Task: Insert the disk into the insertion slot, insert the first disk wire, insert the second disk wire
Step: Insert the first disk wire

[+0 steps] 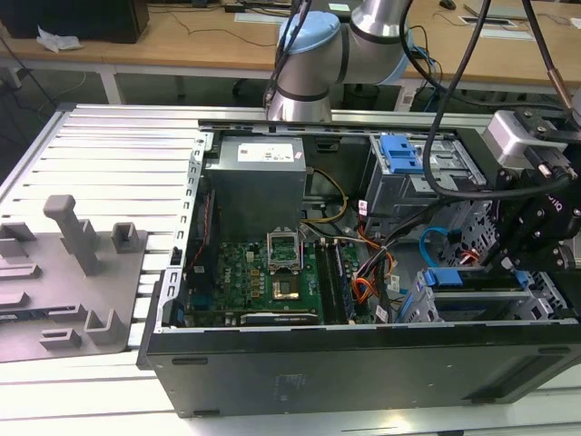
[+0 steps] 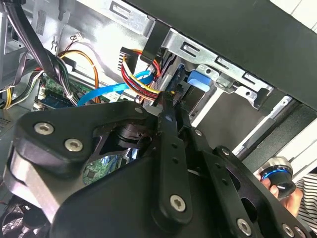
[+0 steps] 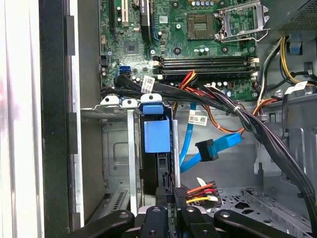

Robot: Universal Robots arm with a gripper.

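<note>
With the bright-blue-framed disk [image 3: 157, 135] seated in the grey perforated metal insertion slot [image 3: 116, 153], the gripper [image 3: 172, 201], fingers clenched on the black red-and-yellow-wired connector [image 3: 181, 191], should keep it square and push gently.

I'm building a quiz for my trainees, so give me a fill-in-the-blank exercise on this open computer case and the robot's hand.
1. The disk sits in the insertion slot, its carrier handle coloured ___.
2. In the exterior view, the hand is at that view's ___ side.
3. The grey peg fixture lies on the slatted table at the exterior view's ___.
Missing words: blue; right; left.
</note>
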